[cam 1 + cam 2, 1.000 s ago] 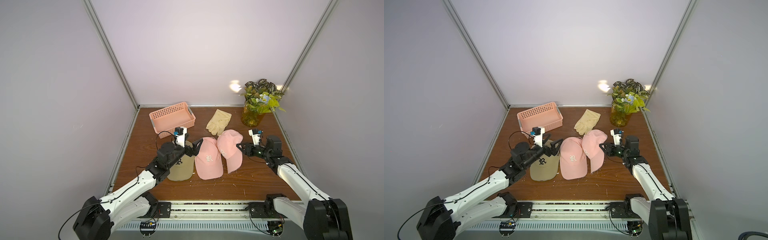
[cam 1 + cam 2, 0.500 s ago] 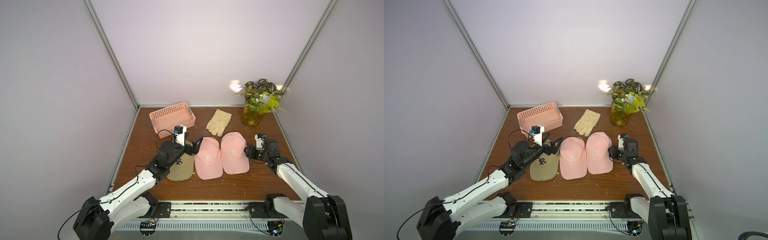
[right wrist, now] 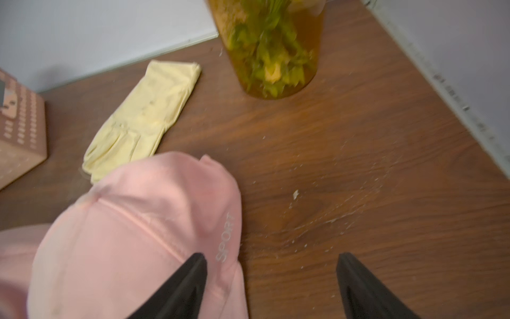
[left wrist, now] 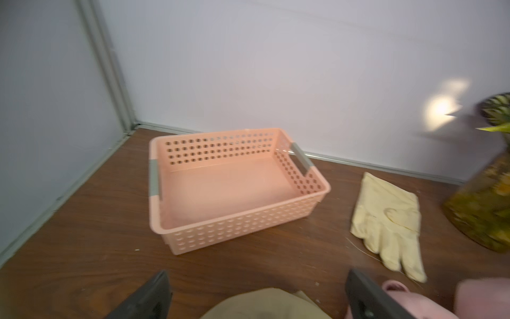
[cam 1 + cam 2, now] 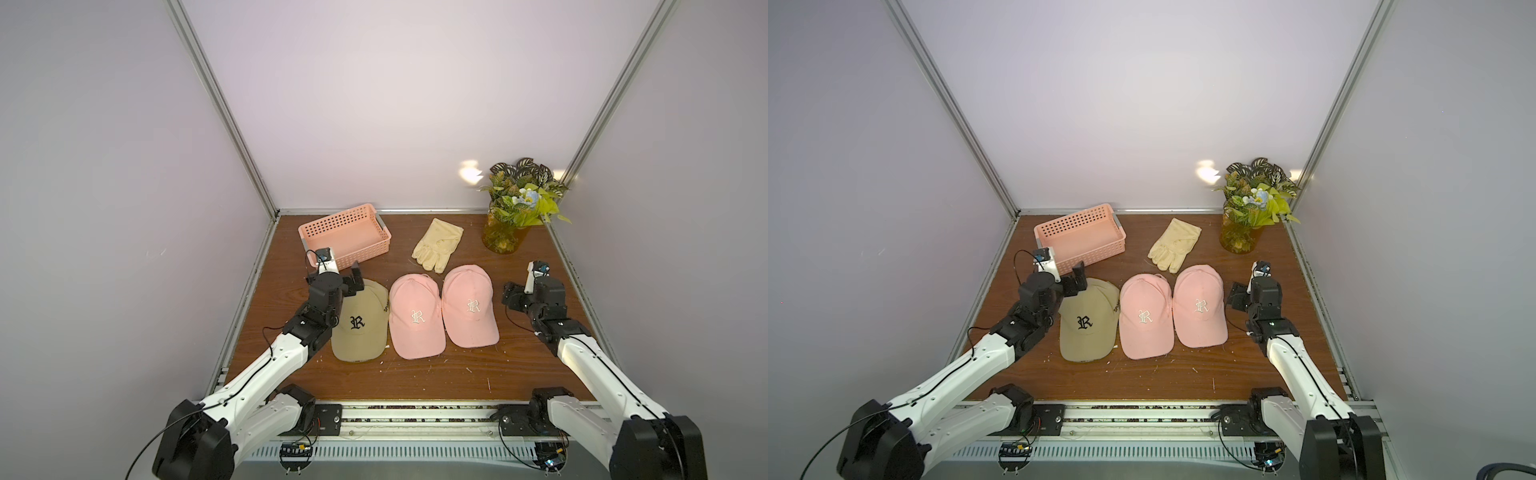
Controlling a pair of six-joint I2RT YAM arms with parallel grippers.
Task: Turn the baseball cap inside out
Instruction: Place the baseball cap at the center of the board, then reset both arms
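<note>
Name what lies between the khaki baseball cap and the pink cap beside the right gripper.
Another pink fabric baseball cap, crown up on the table, shown in both top views.

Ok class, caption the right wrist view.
Open right gripper beside a pink fabric baseball cap, pale yellow glove beyond.

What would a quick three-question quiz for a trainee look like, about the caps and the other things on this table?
1. Multiple choice: besides the tan cap, how many caps lie on the table? A none; B two; C four.
2. True or false: the yellow glove lies inside the pink basket.
3. Short answer: what does the right gripper hold?
Key:
1. B: the middle pink cap and the outer pink cap.
2. False: the glove lies on the table beside the basket.
3. Nothing: its jaws stand open beside the outer pink cap.
</note>
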